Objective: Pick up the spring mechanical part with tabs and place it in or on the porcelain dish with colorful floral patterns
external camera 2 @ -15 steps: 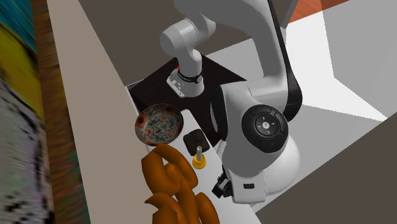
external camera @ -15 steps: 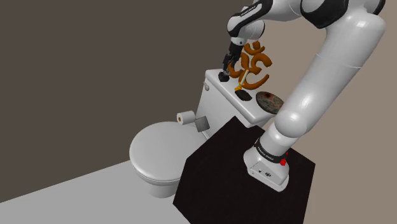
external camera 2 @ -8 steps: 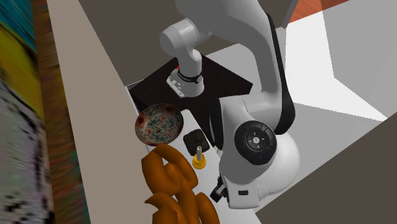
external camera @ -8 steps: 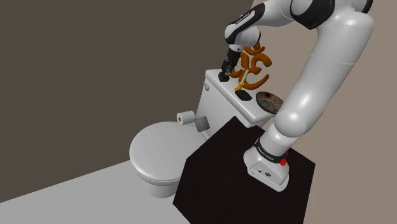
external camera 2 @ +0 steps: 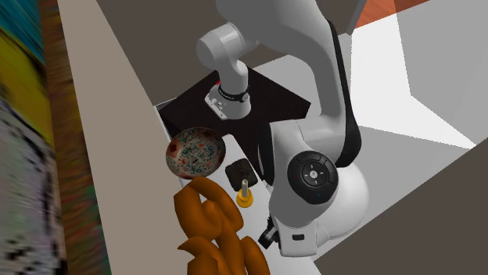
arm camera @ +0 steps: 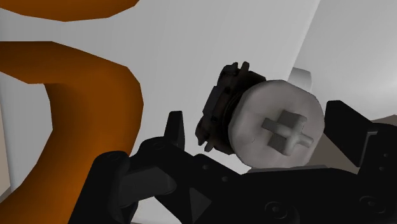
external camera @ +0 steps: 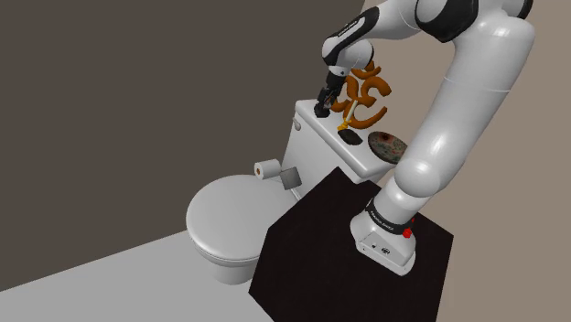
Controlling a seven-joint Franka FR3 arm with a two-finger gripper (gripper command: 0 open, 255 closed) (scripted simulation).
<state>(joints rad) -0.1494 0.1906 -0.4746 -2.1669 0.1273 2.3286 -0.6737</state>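
One claw (arm camera: pixel 257 121), open around the dark spring part (arm camera: pixel 270 127) w/ grey cross-marked cap, over the toilet tank lid (external camera: pixel 316 130); floral dish (external camera: pixel 388 144) nearby.

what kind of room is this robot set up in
Probably a bathroom: there is a white toilet with its lid down, its cistern against the wall, and a toilet-paper roll beside the cistern.
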